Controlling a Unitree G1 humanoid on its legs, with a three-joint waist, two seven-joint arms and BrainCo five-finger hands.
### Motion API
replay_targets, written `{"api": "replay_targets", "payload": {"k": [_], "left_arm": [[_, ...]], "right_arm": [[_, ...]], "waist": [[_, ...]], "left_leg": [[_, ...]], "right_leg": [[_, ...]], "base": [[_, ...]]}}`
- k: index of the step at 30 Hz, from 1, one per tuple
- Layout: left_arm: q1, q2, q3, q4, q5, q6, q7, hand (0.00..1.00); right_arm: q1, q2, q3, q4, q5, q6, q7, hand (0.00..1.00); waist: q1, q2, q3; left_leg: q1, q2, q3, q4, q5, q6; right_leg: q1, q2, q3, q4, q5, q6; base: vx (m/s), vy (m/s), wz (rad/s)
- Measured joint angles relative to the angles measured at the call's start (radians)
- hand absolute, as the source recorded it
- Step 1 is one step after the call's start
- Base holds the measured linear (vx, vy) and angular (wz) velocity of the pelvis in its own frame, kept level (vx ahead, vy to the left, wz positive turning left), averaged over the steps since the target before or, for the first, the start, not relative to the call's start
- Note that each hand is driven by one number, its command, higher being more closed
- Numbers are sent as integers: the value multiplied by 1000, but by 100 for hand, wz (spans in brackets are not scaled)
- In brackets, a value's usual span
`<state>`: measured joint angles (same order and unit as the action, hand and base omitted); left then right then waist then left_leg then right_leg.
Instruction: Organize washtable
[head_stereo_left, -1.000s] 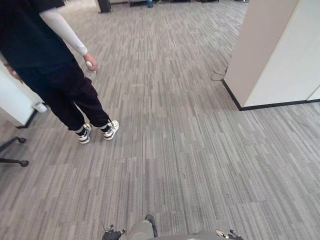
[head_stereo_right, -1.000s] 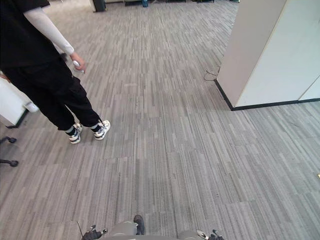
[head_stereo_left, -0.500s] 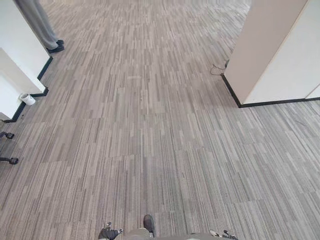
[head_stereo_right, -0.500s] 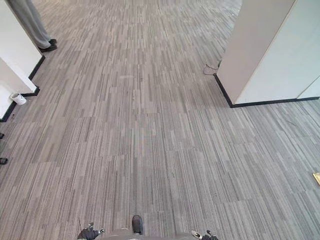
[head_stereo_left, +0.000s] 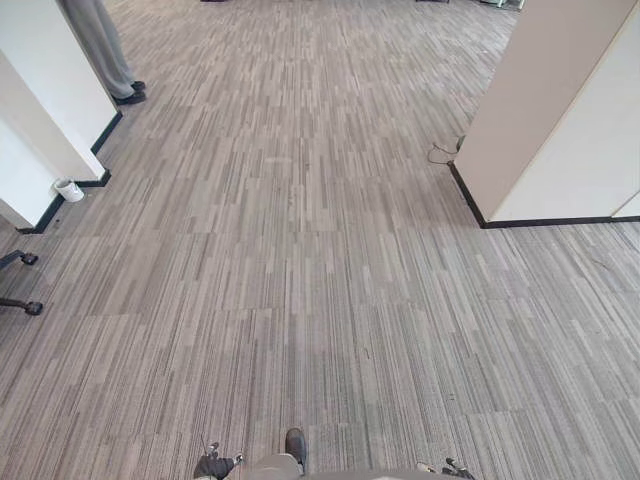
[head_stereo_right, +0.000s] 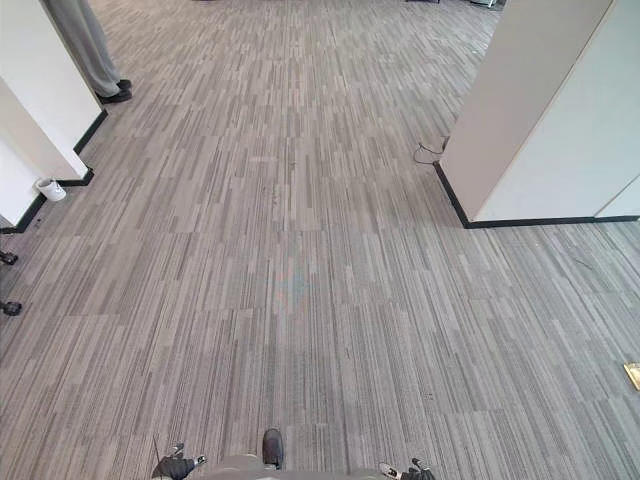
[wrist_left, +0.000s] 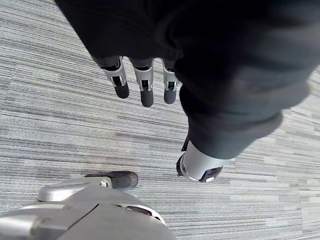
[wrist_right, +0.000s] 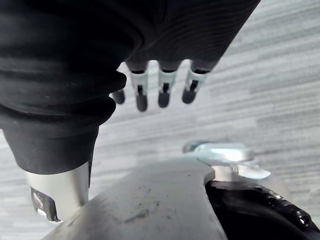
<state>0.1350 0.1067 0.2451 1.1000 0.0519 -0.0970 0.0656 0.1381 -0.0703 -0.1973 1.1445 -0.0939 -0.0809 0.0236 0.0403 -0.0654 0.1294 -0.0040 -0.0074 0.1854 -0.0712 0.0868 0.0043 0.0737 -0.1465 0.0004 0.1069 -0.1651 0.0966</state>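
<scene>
Silver and dark-tipped, hanging straight and slack from the left hand, thumb apart, nothing held; same on the right hand, loose and empty. Below both, grey striped carpet, running ahead as open floor. Toward the left edge of the floor, a white partition with black skirting, a small white cup at its foot, chair castors nearer along that edge, and a person's legs in grey trousers and dark shoes at the far left corner. Toward the right edge, a white pillar, also skirted in black, with a thin cable on the carpet at its far corner. Cannot tell where the washtable stands, nor what lies on it. Judging from the task alone: expect small washroom things, probably light, some of hard plastic or glass, possibly wet and slippery. Best to take bottles and cups round the middle of the body, fingers against thumb, not by caps or rims. Treat glass or ceramic as fragile and set it down gently. Pinch soft things such as cloths at an edge.
</scene>
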Motion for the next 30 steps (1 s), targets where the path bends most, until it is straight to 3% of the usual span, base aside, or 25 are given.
{"api": "replay_targets", "payload": {"k": [2,4,7,8,9,11,13,14,15,16,17,18,19,21,23,24,25,27,29,30], "left_arm": [[-1,1,0,-1,0,0,0,0],[-4,-1,1,-4,0,0,0,0],[7,-13,4,-3,0,1,2,0],[13,-18,6,-4,0,1,1,0],[21,-26,16,-5,0,1,1,0],[44,-35,31,-5,0,3,0,0],[61,-34,38,-2,0,4,0,0],[63,-33,41,1,0,6,0,0],[66,-33,40,0,-1,6,0,0],[71,-26,40,-1,-1,10,0,0],[71,-24,40,-2,-1,13,0,0],[78,-25,43,-4,-1,15,0,0],[80,-26,43,-4,2,17,-2,0],[74,-28,60,-16,10,21,-8,0],[61,-36,85,-19,24,25,-10,0],[53,-45,90,-28,38,26,-9,0],[31,-60,85,-32,48,24,-10,0],[14,-62,83,-36,56,20,-12,0],[-4,-78,91,-36,61,19,-18,0],[-21,-97,120,-34,68,20,-20,0]], "right_arm": [[-7,-1,2,1,-1,0,0,0],[-26,-5,2,8,-16,1,1,0],[-42,-30,0,15,-35,2,1,0],[-44,-35,-1,20,-35,2,0,0],[-46,-39,-10,20,-35,3,1,0],[-40,-39,-35,20,-35,3,2,0],[-17,-35,-83,24,-33,3,3,0],[-12,-26,-118,13,-29,0,5,0],[-12,-18,-133,6,-23,1,5,0],[-9,-7,-143,4,-22,2,11,0],[-6,-1,-145,4,-21,2,15,0],[1,5,-148,-5,-21,2,21,0],[18,11,-146,-26,-22,1,22,0],[43,26,-147,-74,-21,-1,21,0],[55,33,-148,-99,-18,0,21,0],[56,27,-147,-103,-15,2,21,0],[67,23,-145,-113,-15,4,21,0],[70,26,-144,-113,-15,6,21,0],[76,22,-141,-113,-17,14,21,0],[55,9,-145,-117,-22,16,19,0]], "waist": [[-1,0,1],[-1,4,3],[5,37,4],[6,44,2],[10,64,-1],[12,66,-10],[16,53,-33],[15,49,-32],[5,39,-32],[-9,36,-25],[-14,34,-24],[-23,25,-19],[-29,37,-26],[-27,32,-26],[-28,33,-22],[-30,46,-16],[-34,72,-15],[-43,68,-16],[-50,72,-30],[-47,98,-33]], "left_leg": [[-31,-1,-5,35,-16,-7],[-117,10,-19,175,-83,-13],[-251,52,-46,465,-242,-7],[-267,60,-47,506,-268,-4],[-280,65,-47,556,-309,2],[-287,57,-36,646,-385,30],[-267,9,-10,671,-444,61],[-230,-28,-11,658,-459,83],[-189,-56,-17,640,-466,96],[-131,-86,-38,611,-476,113],[-98,-95,-51,594,-480,119],[-32,-101,-79,547,-484,127],[26,-99,-108,489,-483,125],[92,-99,-140,413,-481,121],[156,-94,-168,357,-478,122],[214,-76,-176,313,-480,117],[271,-39,-190,278,-479,87],[300,-30,-215,269,-474,60],[353,4,-253,289,-478,26],[341,39,-260,335,-436,-38]], "right_leg": [[-13,-3,-2,0,0,2],[-30,-2,-10,2,0,2],[-23,19,-16,10,-18,15],[-25,24,-13,21,-29,16],[-28,24,-7,53,-54,25],[-39,0,5,141,-123,47],[-86,-52,23,340,-167,65],[-181,-76,53,581,-136,18],[-242,-91,67,742,-75,-63],[-294,-99,69,902,-33,-116],[-309,-87,70,954,-41,-104],[-331,-40,54,1012,-67,-70],[-362,3,18,1006,-91,-51],[-445,53,-51,948,-111,-33],[-516,89,-110,817,-114,-40],[-545,115,-143,697,-103,-54],[-570,146,-149,505,-48,-74],[-576,148,-123,353,23,-74],[-587,147,-116,334,235,-155],[-597,155,-155,417,165,-177]], "base": [[-32,23,9],[-18,11,15],[32,69,6],[120,122,-4],[147,134,-9],[186,179,-9],[318,243,2],[300,205,24],[311,164,55],[401,154,51],[480,135,57],[450,92,51],[299,53,49],[456,31,47],[596,8,47],[624,-25,68],[795,-55,78],[704,-97,72],[710,-156,58],[804,-202,31]]}}
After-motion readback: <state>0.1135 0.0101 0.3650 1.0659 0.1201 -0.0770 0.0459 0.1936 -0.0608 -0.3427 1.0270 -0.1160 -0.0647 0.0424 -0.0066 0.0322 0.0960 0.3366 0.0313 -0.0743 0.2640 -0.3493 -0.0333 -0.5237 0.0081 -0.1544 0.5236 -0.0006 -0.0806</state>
